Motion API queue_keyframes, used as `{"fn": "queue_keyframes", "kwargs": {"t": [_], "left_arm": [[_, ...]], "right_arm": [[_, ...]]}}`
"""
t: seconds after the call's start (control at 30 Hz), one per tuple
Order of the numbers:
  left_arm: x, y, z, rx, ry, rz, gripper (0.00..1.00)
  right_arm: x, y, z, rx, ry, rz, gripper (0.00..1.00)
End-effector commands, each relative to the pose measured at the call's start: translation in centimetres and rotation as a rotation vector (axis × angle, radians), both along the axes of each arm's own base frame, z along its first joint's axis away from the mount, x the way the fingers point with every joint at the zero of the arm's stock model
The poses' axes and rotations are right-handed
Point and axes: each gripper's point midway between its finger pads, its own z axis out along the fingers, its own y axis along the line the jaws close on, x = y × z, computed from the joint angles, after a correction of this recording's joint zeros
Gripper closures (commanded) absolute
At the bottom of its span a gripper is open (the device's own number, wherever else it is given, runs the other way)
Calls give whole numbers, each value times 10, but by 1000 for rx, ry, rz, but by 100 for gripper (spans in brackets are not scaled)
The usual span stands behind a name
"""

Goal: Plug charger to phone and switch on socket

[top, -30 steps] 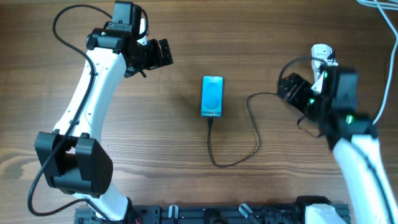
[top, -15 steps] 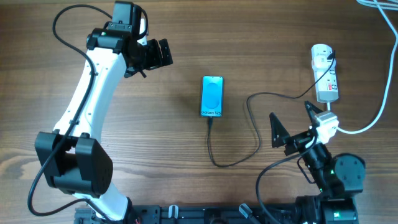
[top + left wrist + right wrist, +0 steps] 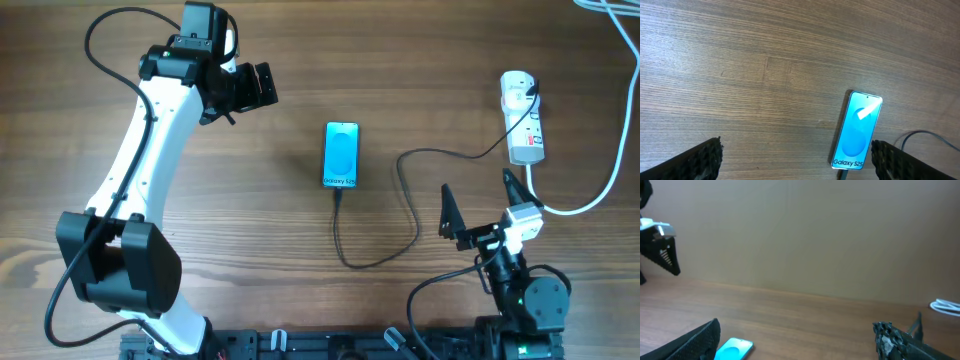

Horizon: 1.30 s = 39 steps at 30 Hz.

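The left arm (image 3: 150,150) rises from its base at about 8 o'clock and stretches toward 11 o'clock. There the wrist bends so the left gripper (image 3: 262,86) points to 3 o'clock, over bare wood well apart from the phone (image 3: 342,155). In the left wrist view its fingers (image 3: 705,157) stand at the two lower corners of the picture, spread wide with nothing between them.

The right arm (image 3: 520,300) is folded tight over its base at 5 o'clock, wrist tipped up. The right wrist camera looks level across the tabletop (image 3: 280,250) to a plain wall. The right gripper (image 3: 480,205) points toward 12 o'clock, its fingers (image 3: 697,340) parted and empty.

The phone lies flat at the middle of the tabletop, long axis running 12 to 6, teal screen lit, the "Galaxy" text at the 6 o'clock end. The charger (image 3: 412,225) meets that short edge, drops toward 6 o'clock, loops round to 3 o'clock, then climbs and runs over to the socket (image 3: 524,120). The socket lies at 2 o'clock, near the right gripper but apart from it, with its white lead (image 3: 610,180) curving off toward the 3 o'clock edge. Its switch is too small to read
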Motion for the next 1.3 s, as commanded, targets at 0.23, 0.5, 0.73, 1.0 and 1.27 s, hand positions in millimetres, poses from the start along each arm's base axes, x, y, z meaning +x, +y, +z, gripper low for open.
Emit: {"fn": "queue_keyframes", "kwargs": {"t": [0.23,0.5,0.73,1.0,1.27], "left_arm": [[1,2,-4,5,7,3,0],[1,2,-4,5,7,3,0],[1,2,-4,5,7,3,0],[1,2,-4,5,7,3,0],[1,2,-4,6,8,3,0]], "right_arm": [[5,-21,-37,-2,114,-121,0],[6,-27,-42,-7,133,-148,0],[6,-26,-41,-6,131,-148,0],[6,-26,-41,-6,131,-148,0],[6,-26,-41,-6,131,-148,0]]}}
